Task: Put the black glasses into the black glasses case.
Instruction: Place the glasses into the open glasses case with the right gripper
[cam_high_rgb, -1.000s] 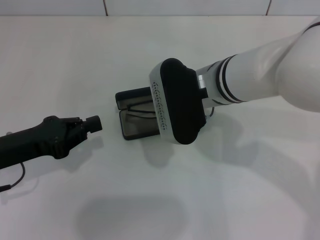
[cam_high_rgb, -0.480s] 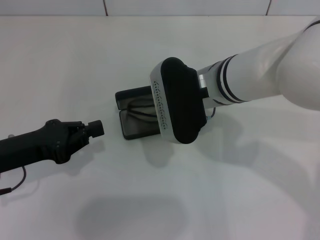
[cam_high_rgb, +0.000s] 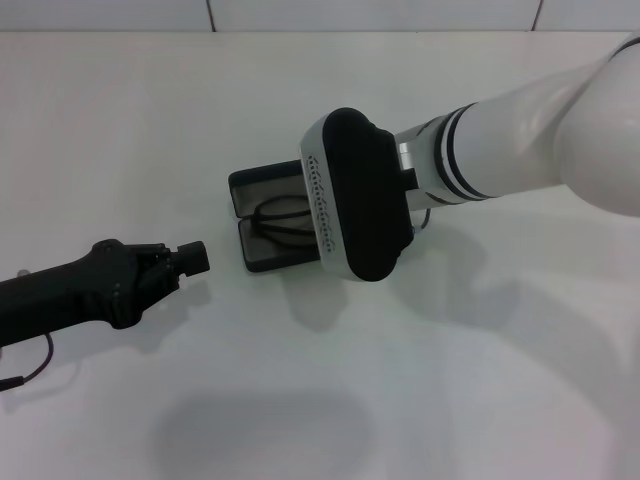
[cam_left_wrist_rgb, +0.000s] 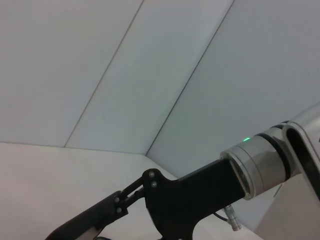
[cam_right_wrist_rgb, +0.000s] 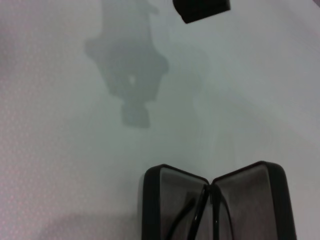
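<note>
Black left gripper (cam_high_rgb: 190, 256) at far left, low over the table, tip pointing toward the case and well apart from it; grip state not readable. Next along, rectangular black hard-shell glasses case (cam_high_rgb: 262, 218) lying open flat, grey lining up. Holds the thin black-framed glasses (cam_high_rgb: 283, 222) inside, crossing the hinge line between both halves, partly hidden under the wrist. Further right, bulky white-and-black wrist housing (cam_high_rgb: 355, 200) of the right arm, hanging over the case's right end. Hides the right gripper (cam_left_wrist_rgb: 90, 220) from above; clenched or released, cannot tell.

Likely light, thin and easily bent, those glasses, with slippery lenses; best taken at the bridge or the frame rim, never the lens faces or the slim temples. Stiff and steadier, the case, though prone to sliding on a smooth top.

Underneath, plain matte white tabletop (cam_high_rgb: 450, 400); behind, pale wall (cam_high_rgb: 300, 14) with thin dark seams.
</note>
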